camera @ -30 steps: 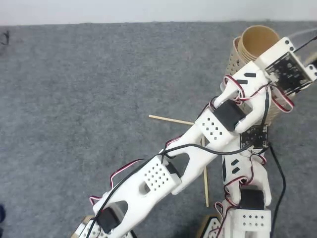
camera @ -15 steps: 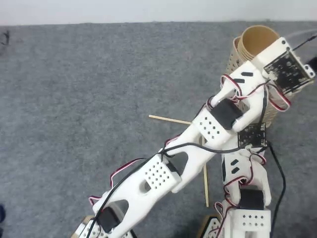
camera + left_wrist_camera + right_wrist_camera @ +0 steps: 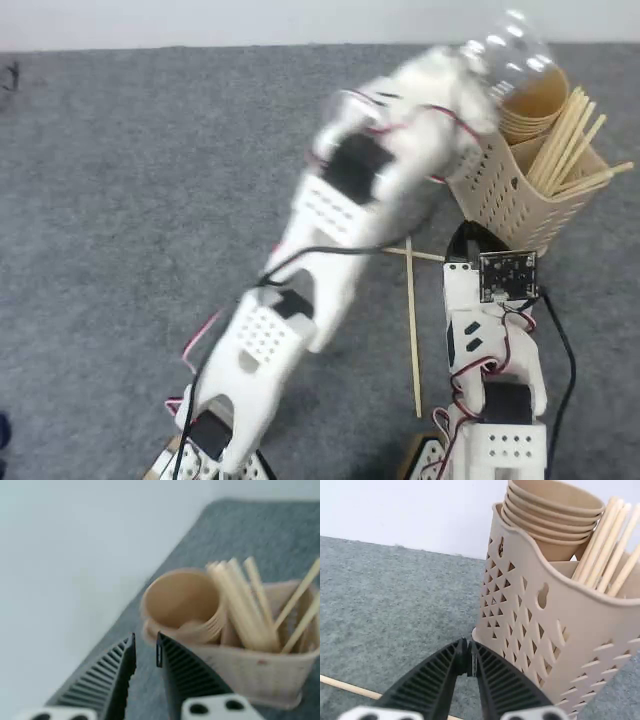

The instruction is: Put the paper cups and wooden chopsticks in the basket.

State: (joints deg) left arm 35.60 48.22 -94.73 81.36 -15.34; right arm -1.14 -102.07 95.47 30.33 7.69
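Note:
A beige perforated basket [image 3: 505,205] stands at the far right and holds a stack of paper cups [image 3: 535,98] and several wooden chopsticks [image 3: 570,150]. Two more chopsticks lie on the carpet: one runs toward the near edge [image 3: 412,335], the other lies crosswise [image 3: 420,254] by the basket's foot. My left gripper [image 3: 145,647] hovers beside and above the cups [image 3: 182,605], its fingers a narrow gap apart and empty. My right gripper [image 3: 469,656] is shut and empty, low in front of the basket wall [image 3: 555,625], close to the crosswise chopstick [image 3: 342,685].
Grey carpet [image 3: 150,200] covers the table, with open room to the left. A pale wall [image 3: 300,20] runs along the far edge behind the basket. The left arm [image 3: 330,220] stretches diagonally across the middle.
The left arm has swung down and leftward off the basket, fast enough to blur. The chopsticks standing in the basket are now uncovered. The right arm has stayed put.

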